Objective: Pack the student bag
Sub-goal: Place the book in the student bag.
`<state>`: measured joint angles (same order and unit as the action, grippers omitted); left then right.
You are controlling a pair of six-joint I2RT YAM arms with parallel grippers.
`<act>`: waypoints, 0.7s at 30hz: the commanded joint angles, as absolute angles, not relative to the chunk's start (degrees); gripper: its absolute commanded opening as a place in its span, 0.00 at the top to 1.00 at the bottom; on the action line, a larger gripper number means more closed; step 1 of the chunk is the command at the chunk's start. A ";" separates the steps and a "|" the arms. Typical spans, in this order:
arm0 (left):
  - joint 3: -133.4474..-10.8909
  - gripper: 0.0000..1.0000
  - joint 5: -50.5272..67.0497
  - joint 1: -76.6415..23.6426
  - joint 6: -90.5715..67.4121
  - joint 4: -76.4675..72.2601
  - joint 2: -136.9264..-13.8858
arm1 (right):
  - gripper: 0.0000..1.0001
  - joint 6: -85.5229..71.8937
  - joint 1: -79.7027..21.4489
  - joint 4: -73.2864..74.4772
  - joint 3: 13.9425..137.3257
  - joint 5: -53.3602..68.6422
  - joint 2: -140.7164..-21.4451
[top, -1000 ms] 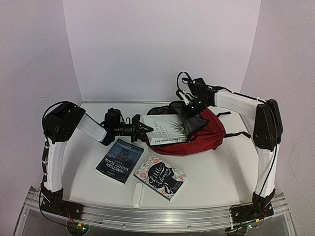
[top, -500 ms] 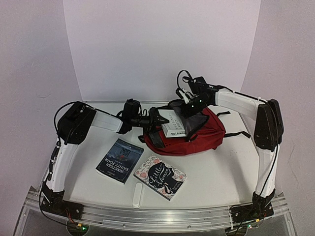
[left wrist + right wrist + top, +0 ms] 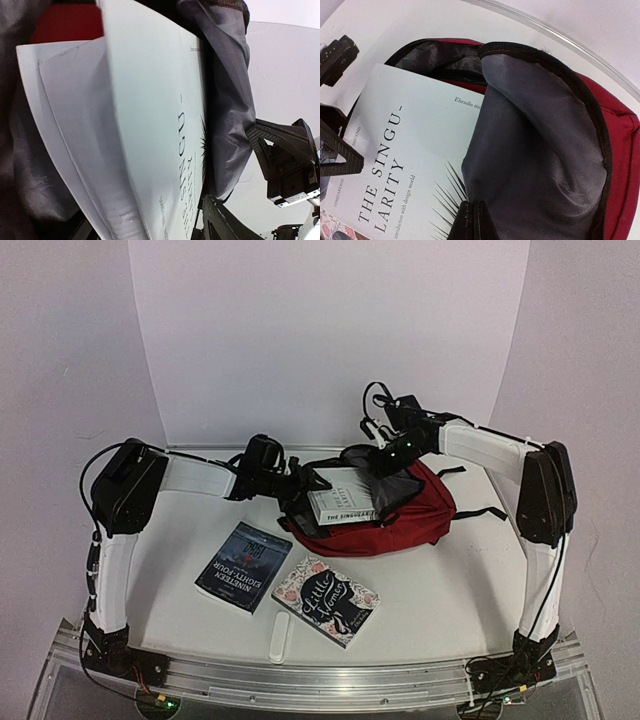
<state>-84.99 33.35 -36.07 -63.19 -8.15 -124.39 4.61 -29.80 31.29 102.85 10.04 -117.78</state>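
Note:
The student bag (image 3: 415, 518), dark red with grey lining, lies at the back middle of the table with its mouth facing left. A white book, "The Singularity" (image 3: 343, 502), sticks partly out of that mouth, its far end under the grey flap (image 3: 540, 150). My left gripper (image 3: 300, 483) stands open at the book's near end, its jaws spread much wider than the book; one finger (image 3: 227, 222) shows beside the cover (image 3: 150, 125). My right gripper (image 3: 473, 220) is shut on the flap's edge and holds it up over the book (image 3: 415, 150).
A dark blue book, "Nineteen Eighty-Four" (image 3: 243, 566), and a floral "Little Women" (image 3: 325, 600) lie flat on the table in front of the bag. A white strip (image 3: 280, 640) rests by the near edge. White walls close in the back and sides.
The left arm has pushed the white book deeper into the bag's mouth, then drawn back a little to the left, and its jaws have opened off it. The right gripper has kept hold of the flap.

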 commanded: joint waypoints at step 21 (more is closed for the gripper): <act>-88.92 0.14 16.94 -39.91 -56.59 15.15 -117.56 | 1.00 3.69 -29.60 29.79 103.79 12.84 -114.17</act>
